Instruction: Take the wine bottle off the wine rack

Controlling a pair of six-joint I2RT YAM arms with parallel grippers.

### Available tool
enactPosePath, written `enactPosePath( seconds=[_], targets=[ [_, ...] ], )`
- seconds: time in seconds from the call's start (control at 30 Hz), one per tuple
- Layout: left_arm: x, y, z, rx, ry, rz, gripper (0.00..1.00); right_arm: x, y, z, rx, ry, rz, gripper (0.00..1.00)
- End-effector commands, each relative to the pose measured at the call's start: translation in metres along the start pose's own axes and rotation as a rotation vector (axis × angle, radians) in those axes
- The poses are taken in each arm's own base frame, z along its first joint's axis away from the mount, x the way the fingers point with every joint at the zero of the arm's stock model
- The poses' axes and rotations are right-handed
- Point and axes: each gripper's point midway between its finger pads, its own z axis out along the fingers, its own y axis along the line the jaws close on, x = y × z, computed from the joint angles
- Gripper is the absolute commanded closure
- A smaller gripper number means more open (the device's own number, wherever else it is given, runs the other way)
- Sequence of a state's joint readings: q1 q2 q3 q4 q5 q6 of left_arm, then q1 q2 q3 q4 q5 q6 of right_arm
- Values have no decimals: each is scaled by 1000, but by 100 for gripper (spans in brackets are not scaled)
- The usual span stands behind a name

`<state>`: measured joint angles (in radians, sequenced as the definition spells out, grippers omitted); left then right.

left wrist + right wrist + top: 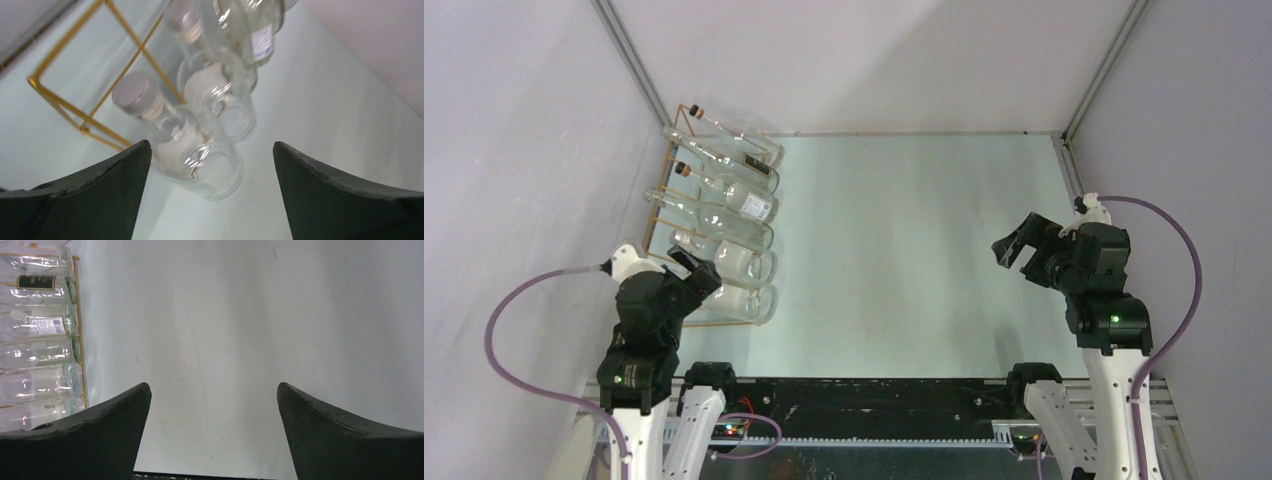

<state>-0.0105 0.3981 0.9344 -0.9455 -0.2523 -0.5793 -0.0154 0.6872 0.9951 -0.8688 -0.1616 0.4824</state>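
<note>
Top external view shows the table [904, 250] with the wine rack [59, 102] at its far-left side. All the clear bottles [724, 200] lie across it, so nothing has been lifted off yet. Nearest the left arm, the end wine bottle [195, 155] rests on the gold frame, its silver cap [134, 94] pointing outward. Over it hangs the left gripper [699, 270], fingers spread wide and empty; it looks clear of the glass, though the angle leaves that uncertain. Well apart, the right gripper [1016, 245] is equally wide and empty. Grasp and lift are not yet done.
</note>
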Motion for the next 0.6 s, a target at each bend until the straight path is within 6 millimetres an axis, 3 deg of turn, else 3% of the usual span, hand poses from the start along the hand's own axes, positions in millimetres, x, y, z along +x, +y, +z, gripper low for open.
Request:
enactPosePath(
  seconds=[0.0,0.23,0.57],
  targets=[
    [30,19,11,-95,85,-54,2,-9,4,-4,-25,-65,5,0],
    [12,25,5,-142,-3,-131,1,-7,2,-5,-19,-76,9,0],
    [13,38,19,-206,-87,-255,3,-8,5,-5,-35,-76,21,0]
  ],
)
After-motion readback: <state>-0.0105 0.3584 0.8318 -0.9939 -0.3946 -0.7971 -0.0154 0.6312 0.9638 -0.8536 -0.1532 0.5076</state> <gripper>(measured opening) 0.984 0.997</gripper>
